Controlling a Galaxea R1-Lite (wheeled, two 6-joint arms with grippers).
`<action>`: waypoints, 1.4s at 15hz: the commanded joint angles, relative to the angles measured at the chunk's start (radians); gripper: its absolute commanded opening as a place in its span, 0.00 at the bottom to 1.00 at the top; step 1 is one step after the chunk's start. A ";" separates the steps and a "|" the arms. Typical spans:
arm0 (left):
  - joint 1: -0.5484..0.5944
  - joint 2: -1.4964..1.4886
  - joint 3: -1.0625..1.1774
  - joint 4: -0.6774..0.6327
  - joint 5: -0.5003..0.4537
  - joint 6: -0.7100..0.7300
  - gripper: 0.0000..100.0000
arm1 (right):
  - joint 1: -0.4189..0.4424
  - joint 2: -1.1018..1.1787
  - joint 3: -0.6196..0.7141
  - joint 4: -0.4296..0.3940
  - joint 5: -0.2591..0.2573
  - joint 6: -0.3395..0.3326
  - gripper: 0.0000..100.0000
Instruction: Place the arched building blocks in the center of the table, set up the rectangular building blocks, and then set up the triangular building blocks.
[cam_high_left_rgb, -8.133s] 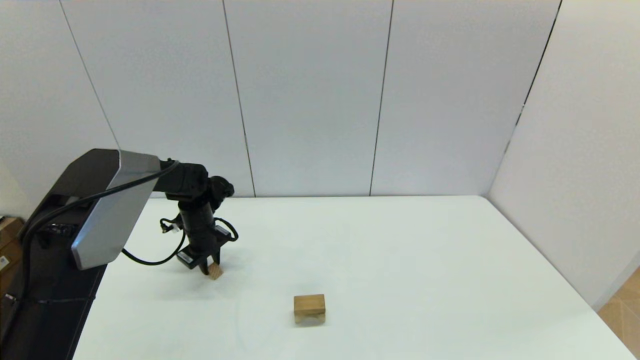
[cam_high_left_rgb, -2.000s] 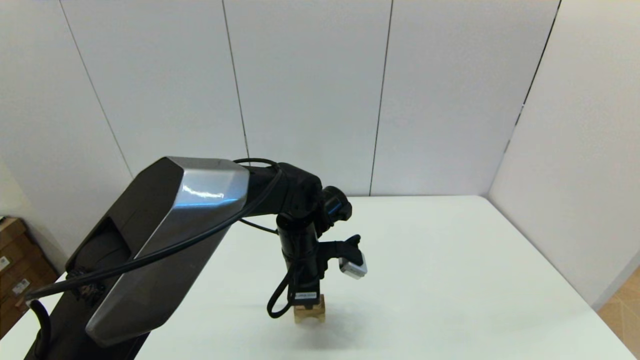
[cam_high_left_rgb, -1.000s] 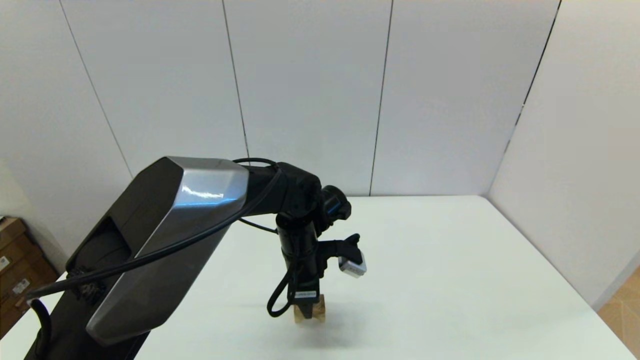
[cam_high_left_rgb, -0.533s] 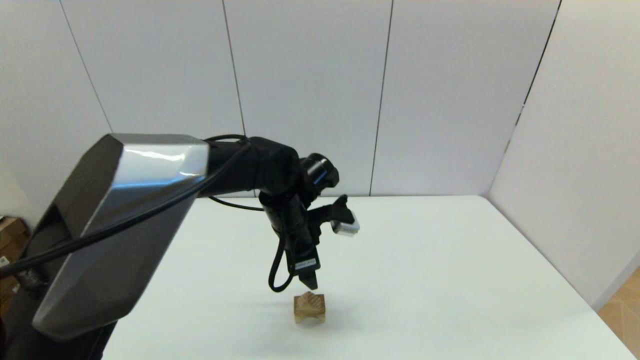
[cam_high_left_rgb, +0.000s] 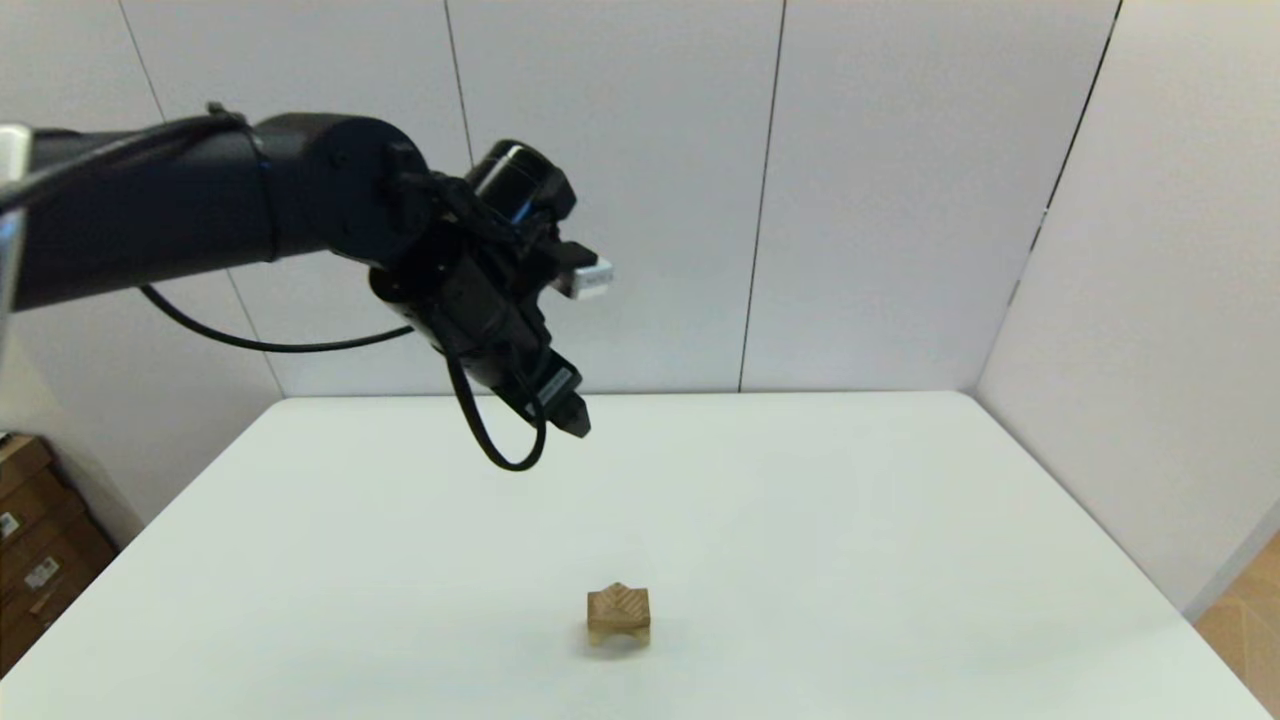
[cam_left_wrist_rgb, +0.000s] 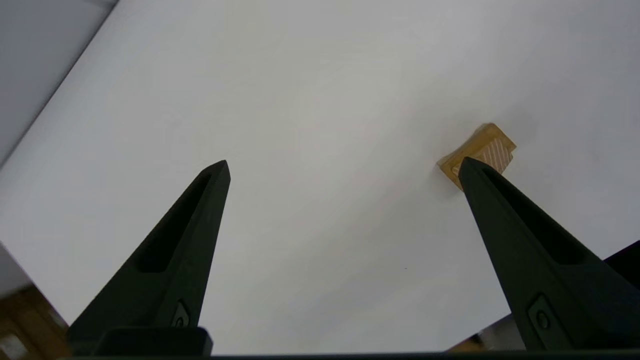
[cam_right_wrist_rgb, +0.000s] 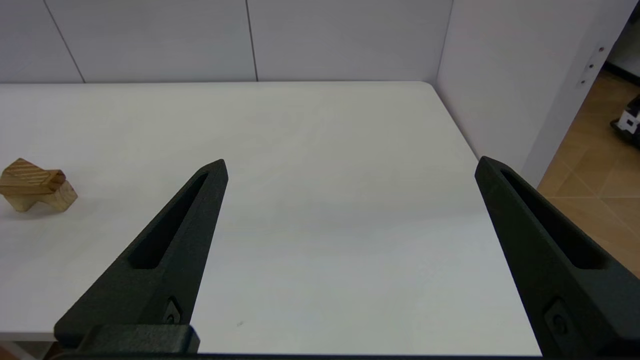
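Note:
A small wooden stack stands near the front middle of the white table (cam_high_left_rgb: 800, 500). The arched block (cam_high_left_rgb: 619, 630) is at the bottom. The triangular block (cam_high_left_rgb: 619, 598) sits on top with its ridge up. In the right wrist view a darker band (cam_right_wrist_rgb: 52, 178) lies between the wedge (cam_right_wrist_rgb: 22, 170) and the arch (cam_right_wrist_rgb: 50, 197); it looks like the rectangular block. My left gripper (cam_high_left_rgb: 575, 425) hangs open and empty, high above the table, behind and left of the stack (cam_left_wrist_rgb: 487, 147). My right gripper (cam_right_wrist_rgb: 350, 167) is open, high above the table's near side, right of the stack.
Grey wall panels (cam_high_left_rgb: 620, 200) close the table at the back and on the right. Cardboard boxes (cam_high_left_rgb: 30, 520) stand on the floor past the left edge. Wooden floor (cam_high_left_rgb: 1250, 620) shows beyond the right front corner.
The left gripper let go of the triangular block on top of the stack. It then rose and drew back to the upper left. The stack stayed put.

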 joint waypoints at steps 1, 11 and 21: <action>0.109 -0.204 0.065 0.012 0.014 -0.085 1.00 | 0.000 0.000 0.000 0.000 0.000 0.000 1.00; 0.456 -0.736 0.409 0.067 0.070 -0.086 1.00 | 0.000 0.001 0.000 0.000 0.000 0.000 1.00; 0.592 -1.156 0.601 0.199 0.064 -0.082 1.00 | 0.000 0.001 0.000 0.000 0.000 0.000 1.00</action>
